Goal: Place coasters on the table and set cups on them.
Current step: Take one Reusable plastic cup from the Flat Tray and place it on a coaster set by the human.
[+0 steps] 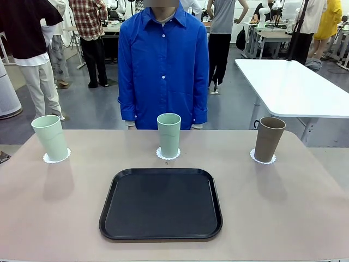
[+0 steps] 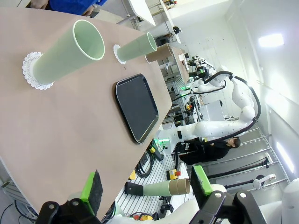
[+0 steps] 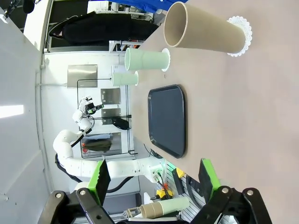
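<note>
Three cups stand upright on the beige-pink table [image 1: 305,207], each on its own white scalloped coaster. A mint green cup [image 1: 50,137] rests on the left coaster [image 1: 56,158], a second mint cup [image 1: 169,135] on the middle coaster [image 1: 168,155], and the taupe brown cup [image 1: 269,139] on the right coaster [image 1: 263,158]. In the left wrist view my left gripper [image 2: 145,187] is open, off the table's edge, with the left mint cup [image 2: 65,51] far ahead. In the right wrist view my right gripper [image 3: 153,178] is open too, well back from the brown cup [image 3: 205,30].
An empty black tray [image 1: 161,204] lies at the table's near middle. A person in a blue shirt [image 1: 163,60] stands behind the far edge, arms down. A white table [image 1: 289,84] stands at the back right.
</note>
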`<state>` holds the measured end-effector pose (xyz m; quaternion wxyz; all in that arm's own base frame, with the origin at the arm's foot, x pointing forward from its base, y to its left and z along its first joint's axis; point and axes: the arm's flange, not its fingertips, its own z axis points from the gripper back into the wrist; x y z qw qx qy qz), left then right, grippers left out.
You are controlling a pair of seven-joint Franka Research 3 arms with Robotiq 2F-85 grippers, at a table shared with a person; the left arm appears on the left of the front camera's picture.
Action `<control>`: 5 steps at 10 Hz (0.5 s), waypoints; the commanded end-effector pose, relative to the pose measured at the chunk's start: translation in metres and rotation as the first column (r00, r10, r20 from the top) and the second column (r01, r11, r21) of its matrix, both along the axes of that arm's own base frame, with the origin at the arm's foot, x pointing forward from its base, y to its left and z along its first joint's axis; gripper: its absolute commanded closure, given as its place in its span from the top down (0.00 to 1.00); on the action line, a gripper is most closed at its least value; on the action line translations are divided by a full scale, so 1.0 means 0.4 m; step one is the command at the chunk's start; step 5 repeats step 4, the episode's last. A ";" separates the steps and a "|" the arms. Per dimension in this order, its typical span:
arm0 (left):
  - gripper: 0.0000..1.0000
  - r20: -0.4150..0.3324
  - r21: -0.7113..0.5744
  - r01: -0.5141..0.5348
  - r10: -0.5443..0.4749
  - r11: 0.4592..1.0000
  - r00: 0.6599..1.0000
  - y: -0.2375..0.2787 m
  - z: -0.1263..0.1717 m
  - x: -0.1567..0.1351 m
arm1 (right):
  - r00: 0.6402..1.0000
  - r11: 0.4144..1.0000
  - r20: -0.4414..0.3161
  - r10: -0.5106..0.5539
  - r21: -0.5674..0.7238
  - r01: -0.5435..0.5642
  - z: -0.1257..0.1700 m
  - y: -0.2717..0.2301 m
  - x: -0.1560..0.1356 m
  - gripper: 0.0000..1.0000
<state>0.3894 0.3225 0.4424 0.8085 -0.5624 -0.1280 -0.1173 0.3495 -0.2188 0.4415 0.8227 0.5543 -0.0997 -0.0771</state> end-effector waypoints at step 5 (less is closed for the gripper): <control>1.00 -0.001 0.005 -0.003 0.003 1.000 1.000 -0.001 0.007 -0.003 | 1.000 1.000 0.012 0.010 0.006 -0.011 0.003 -0.010 0.001 1.00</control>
